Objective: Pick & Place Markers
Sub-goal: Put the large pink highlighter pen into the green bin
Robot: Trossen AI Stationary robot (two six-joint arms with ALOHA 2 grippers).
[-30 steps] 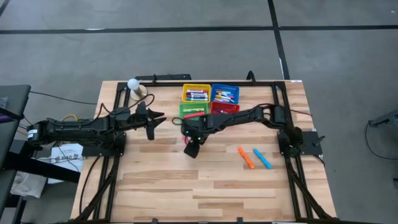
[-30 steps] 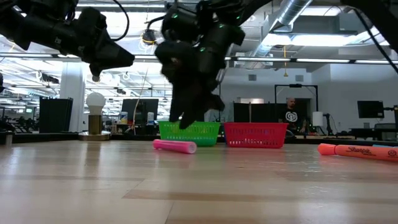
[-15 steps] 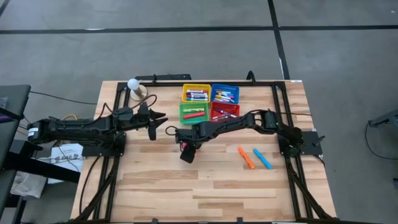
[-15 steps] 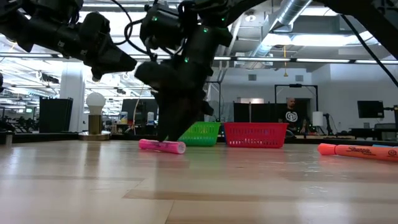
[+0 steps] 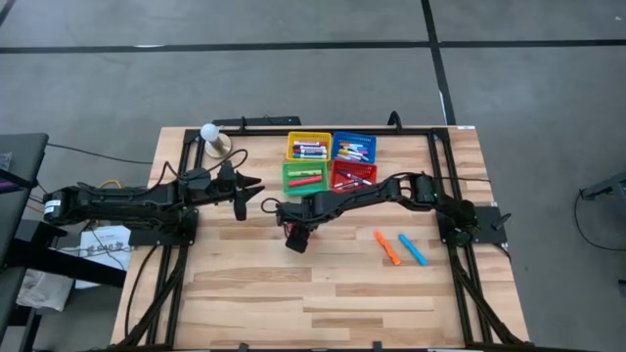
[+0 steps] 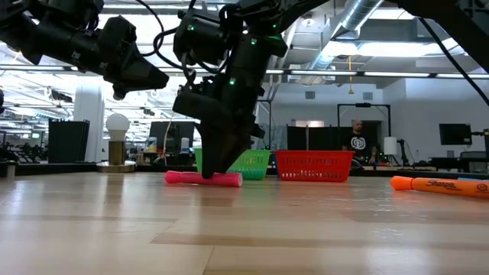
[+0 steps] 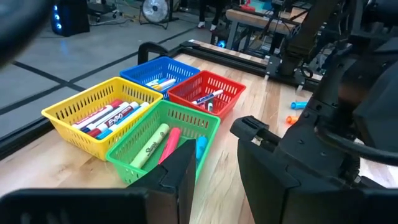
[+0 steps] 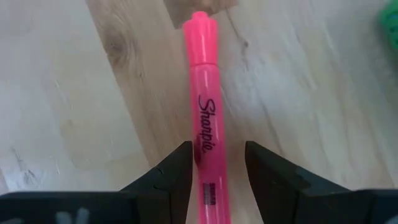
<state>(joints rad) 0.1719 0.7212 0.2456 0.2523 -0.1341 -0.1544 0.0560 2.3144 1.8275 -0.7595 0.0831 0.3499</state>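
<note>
With the right gripper (image 8: 214,168) open narrowly astride the pink Sharpie highlighter (image 8: 204,118) lying near the table's (image 5: 245,293) centre, off-centre closure could roll or pivot it free.

In the high view the pink marker (image 8: 204,118) is hidden under the right gripper (image 5: 292,229). In the low view its middle is covered by the fingers, and the orange marker (image 6: 439,184) is cut off by the edge. Labels of the markers in the baskets (image 5: 331,161) cannot be read from above.
</note>
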